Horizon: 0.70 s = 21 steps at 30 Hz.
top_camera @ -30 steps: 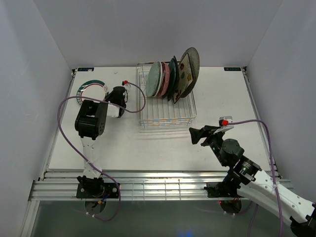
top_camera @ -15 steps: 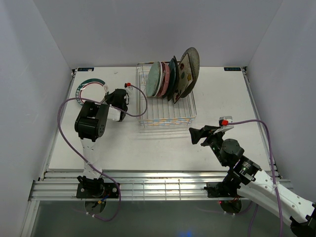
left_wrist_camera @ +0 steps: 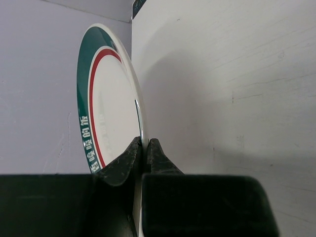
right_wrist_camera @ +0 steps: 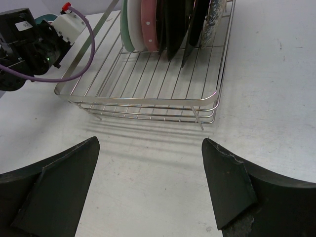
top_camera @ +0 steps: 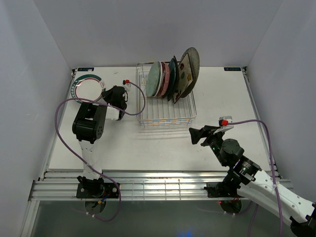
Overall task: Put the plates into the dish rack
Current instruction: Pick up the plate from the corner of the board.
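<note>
The white teal-rimmed round plate [top_camera: 85,87] is at the back left, and my left gripper [top_camera: 105,92] is shut on its right rim. In the left wrist view the fingers [left_wrist_camera: 132,154] pinch the rim of this plate [left_wrist_camera: 111,106], which is tilted and partly lifted off the table. The silver wire dish rack [top_camera: 167,112] holds several plates upright at its far end: mint [top_camera: 154,78], pink [top_camera: 166,79], dark squares, cream floral [top_camera: 184,74] and speckled grey [top_camera: 191,60]. My right gripper [top_camera: 198,134] is open and empty in front of the rack [right_wrist_camera: 148,84].
The left arm's wrist and purple cable [right_wrist_camera: 34,42] sit just left of the rack. The rack's near half [top_camera: 163,116] has bare wire slots. White walls enclose the table on three sides. The aluminium rail [top_camera: 158,185] runs along the near edge.
My left gripper has moved slightly back and left with the teal-rimmed plate, which has lifted and tilted so more of its face shows. The right arm has not moved.
</note>
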{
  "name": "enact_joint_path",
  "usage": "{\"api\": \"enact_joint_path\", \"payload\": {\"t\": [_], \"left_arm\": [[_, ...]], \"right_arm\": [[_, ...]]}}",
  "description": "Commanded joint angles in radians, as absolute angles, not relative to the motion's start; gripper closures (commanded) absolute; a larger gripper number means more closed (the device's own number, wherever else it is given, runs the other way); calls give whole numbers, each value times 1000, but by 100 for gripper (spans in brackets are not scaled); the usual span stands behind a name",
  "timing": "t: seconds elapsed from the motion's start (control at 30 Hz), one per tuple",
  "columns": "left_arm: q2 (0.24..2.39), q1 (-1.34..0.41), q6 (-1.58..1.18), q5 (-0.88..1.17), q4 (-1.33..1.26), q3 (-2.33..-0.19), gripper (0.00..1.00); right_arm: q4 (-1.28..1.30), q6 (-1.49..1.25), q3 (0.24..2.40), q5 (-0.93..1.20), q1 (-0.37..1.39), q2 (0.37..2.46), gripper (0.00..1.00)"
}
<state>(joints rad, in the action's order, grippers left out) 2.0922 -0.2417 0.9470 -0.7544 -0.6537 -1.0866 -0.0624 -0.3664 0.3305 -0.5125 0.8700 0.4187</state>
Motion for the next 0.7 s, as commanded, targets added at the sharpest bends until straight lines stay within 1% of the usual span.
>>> {"api": "enact_joint_path", "payload": {"t": [0.0, 0.2, 0.5, 0.67], "left_arm": [[1973, -245, 976, -801, -660, -1129, 100], [1901, -256, 934, -787, -559, -1157, 100], [1836, -288, 919, -788, -482, -1178, 100], [1815, -305, 867, -764, -365, -1251, 100]], "right_arm": [[-104, -364, 337, -509, 867, 417, 10], [-104, -362, 339, -509, 867, 419, 10], [-104, -359, 339, -509, 867, 420, 10], [-100, -360, 339, -508, 867, 416, 10]]}}
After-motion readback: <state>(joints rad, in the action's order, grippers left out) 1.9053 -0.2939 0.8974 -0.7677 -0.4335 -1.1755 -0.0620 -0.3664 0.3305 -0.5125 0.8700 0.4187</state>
